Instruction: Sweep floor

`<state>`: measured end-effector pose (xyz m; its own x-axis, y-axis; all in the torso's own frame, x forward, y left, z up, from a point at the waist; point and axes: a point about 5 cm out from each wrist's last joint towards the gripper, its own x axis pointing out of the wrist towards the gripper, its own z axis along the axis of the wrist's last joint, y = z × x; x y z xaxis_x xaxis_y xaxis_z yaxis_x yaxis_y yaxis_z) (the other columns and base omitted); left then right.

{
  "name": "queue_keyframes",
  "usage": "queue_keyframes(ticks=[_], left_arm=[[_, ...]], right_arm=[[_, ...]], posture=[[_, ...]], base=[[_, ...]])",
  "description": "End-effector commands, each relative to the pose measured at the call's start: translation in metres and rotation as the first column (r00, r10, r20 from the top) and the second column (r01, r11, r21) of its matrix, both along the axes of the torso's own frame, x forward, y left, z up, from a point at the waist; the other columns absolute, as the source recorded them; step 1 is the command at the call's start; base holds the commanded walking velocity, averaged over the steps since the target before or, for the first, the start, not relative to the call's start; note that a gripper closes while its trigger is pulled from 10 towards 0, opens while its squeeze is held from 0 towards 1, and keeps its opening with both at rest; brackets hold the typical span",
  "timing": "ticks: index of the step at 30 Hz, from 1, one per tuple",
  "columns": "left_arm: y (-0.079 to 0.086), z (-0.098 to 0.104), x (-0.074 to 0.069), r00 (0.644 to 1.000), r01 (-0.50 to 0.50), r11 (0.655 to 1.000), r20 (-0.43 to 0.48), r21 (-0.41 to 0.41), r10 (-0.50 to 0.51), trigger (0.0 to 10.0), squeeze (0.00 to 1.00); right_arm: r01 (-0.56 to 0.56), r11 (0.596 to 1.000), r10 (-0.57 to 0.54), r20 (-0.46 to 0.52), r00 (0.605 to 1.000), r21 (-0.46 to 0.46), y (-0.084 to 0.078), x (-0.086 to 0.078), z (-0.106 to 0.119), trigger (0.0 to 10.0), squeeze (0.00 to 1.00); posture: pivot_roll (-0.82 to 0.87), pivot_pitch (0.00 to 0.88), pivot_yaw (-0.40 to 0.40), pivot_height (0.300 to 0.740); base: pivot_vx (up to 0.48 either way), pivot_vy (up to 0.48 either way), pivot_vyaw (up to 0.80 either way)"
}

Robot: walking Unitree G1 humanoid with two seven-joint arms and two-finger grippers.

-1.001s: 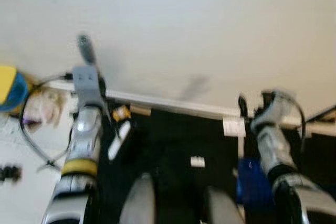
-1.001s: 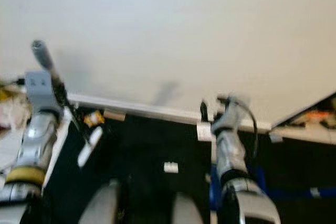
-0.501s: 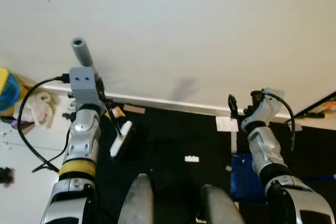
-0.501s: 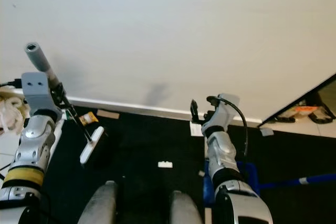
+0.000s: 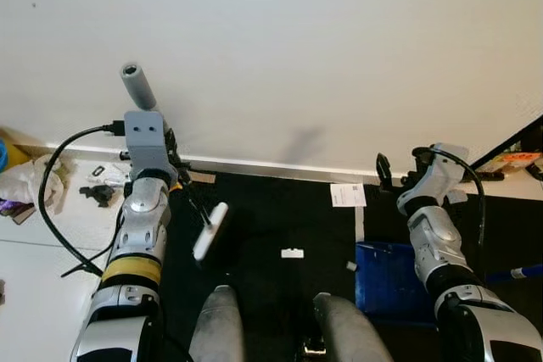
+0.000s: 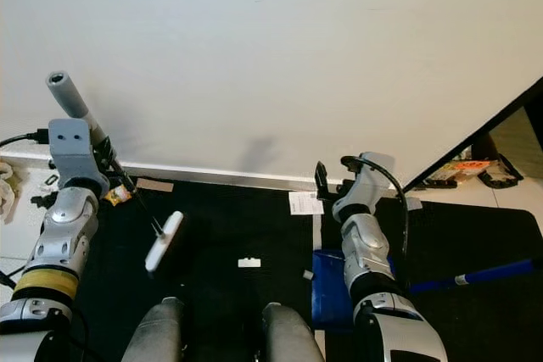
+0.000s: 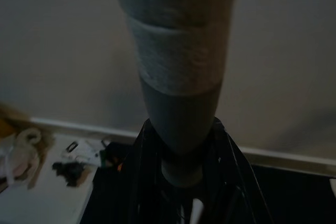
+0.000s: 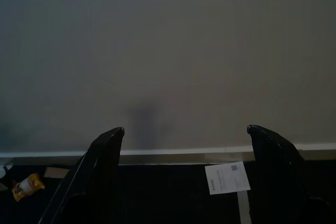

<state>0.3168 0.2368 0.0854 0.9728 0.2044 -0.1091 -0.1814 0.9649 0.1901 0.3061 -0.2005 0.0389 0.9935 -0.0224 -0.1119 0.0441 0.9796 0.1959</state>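
Currently left gripper (image 5: 174,161) clamped on broom handle (image 5: 136,86); right gripper (image 8: 184,171) spread apart near dustpan (image 5: 392,284).

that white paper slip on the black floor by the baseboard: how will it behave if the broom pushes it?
The paper slip lies flat and looks thin, so it is probably very light and floppy. The broom head may ride over it rather than push it, or it may flutter off. The black floor looks smooth, so it should slide easily.
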Motion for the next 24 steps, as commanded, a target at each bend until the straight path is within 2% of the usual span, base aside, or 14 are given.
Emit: queue_keyframes(ticks=[1, 4, 7, 9, 11, 13, 14, 16, 18, 20, 21, 22, 24], left_arm=[[0.012, 0.007, 0.001, 0.999, -0.031, 0.995, 0.028, 0.099, 0.028, 10.0, 0.0], [0.018, 0.013, 0.004, 0.997, -0.059, 0.989, 0.047, 0.138, 0.053, 10.0, 0.0], [0.018, 0.016, 0.009, 0.996, -0.074, 0.989, 0.064, 0.129, 0.066, 10.0, 0.0], [0.016, 0.016, 0.011, 0.996, -0.073, 0.989, 0.067, 0.13, 0.064, 10.0, 0.0], [0.011, 0.016, 0.016, 0.995, -0.066, 0.991, 0.081, 0.117, 0.057, 10.0, 0.0], [0.008, 0.016, 0.019, 0.994, -0.065, 0.993, 0.091, 0.102, 0.055, 10.0, 0.0], [0.004, 0.016, 0.021, 0.993, -0.064, 0.995, 0.105, 0.079, 0.055, 10.0, 0.0], [-0.001, 0.015, 0.023, 0.992, -0.063, 0.996, 0.116, 0.06, 0.056, 10.0, 0.0], [-0.012, 0.014, 0.028, 0.99, -0.047, 0.999, 0.135, 0.002, 0.046, 10.0, 0.0], [-0.031, 0.012, 0.032, 0.989, -0.017, 0.999, 0.145, -0.043, 0.023, 10.0, 0.0], [-0.031, 0.012, 0.032, 0.989, -0.017, 0.999, 0.145, -0.043, 0.023, 10.0, 0.0], [-0.038, 0.012, 0.033, 0.989, -0.007, 0.998, 0.145, -0.055, 0.015, 10.0, 0.0], [-0.061, 0.011, 0.038, 0.988, 0.029, 0.995, 0.151, -0.092, -0.015, 10.0, 0.0]], right_arm=[[0.011, 1.0, -0.011, -0.034, 0.999, -0.004, -0.008, -0.008, -0.008, 10.0, 0.0], [0.012, 1.0, -0.012, -0.028, 1.0, -0.008, -0.012, -0.009, -0.006, 10.0, 0.0], [0.011, 1.0, -0.012, -0.01, 1.0, -0.019, -0.016, -0.007, -0.001, 10.0, 0.0], [0.011, 1.0, -0.011, -0.005, 1.0, -0.021, -0.017, -0.006, 0.001, 10.0, 0.0], [0.0, 1.0, 0.001, 0.031, 1.0, -0.024, -0.016, -0.002, 0.009, 10.0, 0.0], [-0.01, 1.0, 0.011, 0.052, 0.999, -0.024, -0.015, 0.0, 0.013, 10.0, 0.0], [-0.021, 0.999, 0.023, 0.08, 0.997, -0.026, -0.012, 0.001, 0.017, 10.0, 0.0], [-0.031, 0.999, 0.034, 0.109, 0.993, -0.026, -0.01, 0.002, 0.022, 10.0, 0.0], [-0.049, 0.998, 0.052, 0.153, 0.987, -0.026, -0.004, 0.001, 0.029, 10.0, 0.0], [-0.067, 0.997, 0.071, 0.192, 0.979, -0.027, 0.003, -0.002, 0.034, 10.0, 0.0], [-0.067, 0.997, 0.071, 0.192, 0.979, -0.027, 0.003, -0.002, 0.034, 10.0, 0.0], [-0.073, 0.997, 0.077, 0.205, 0.976, -0.027, 0.005, -0.003, 0.036, 10.0, 0.0], [-0.081, 0.996, 0.085, 0.226, 0.97, -0.028, 0.009, -0.008, 0.037, 10.0, 0.0]], posture=[[0.04, 0.222, -0.063, 0.731], [0.03, 0.259, -0.066, 0.731], [0.02, 0.316, -0.07, 0.731], [0.02, 0.316, -0.07, 0.731], [-0.01, 0.377, -0.067, 0.731], [-0.01, 0.377, -0.067, 0.731], [-0.03, 0.413, -0.063, 0.731], [-0.04, 0.426, -0.061, 0.731], [-0.06, 0.443, -0.059, 0.731], [-0.07, 0.471, -0.053, 0.731], [-0.07, 0.471, -0.053, 0.731], [-0.08, 0.473, -0.052, 0.731], [-0.08, 0.484, -0.047, 0.731]], base=[[0.0, 0.0, 0.0], [0.0, 0.0, 0.0], [0.0, 0.0, 0.0], [0.0, 0.0, 0.0], [0.0, 0.0, 0.0], [0.0, 0.0, 0.0], [0.0, 0.0, 0.0], [0.0, 0.0, 0.0], [0.0, 0.0, 0.0], [0.0, 0.0, 0.0], [0.0, 0.0, 0.0], [0.0, 0.0, 0.0], [0.0, 0.0, 0.0]])
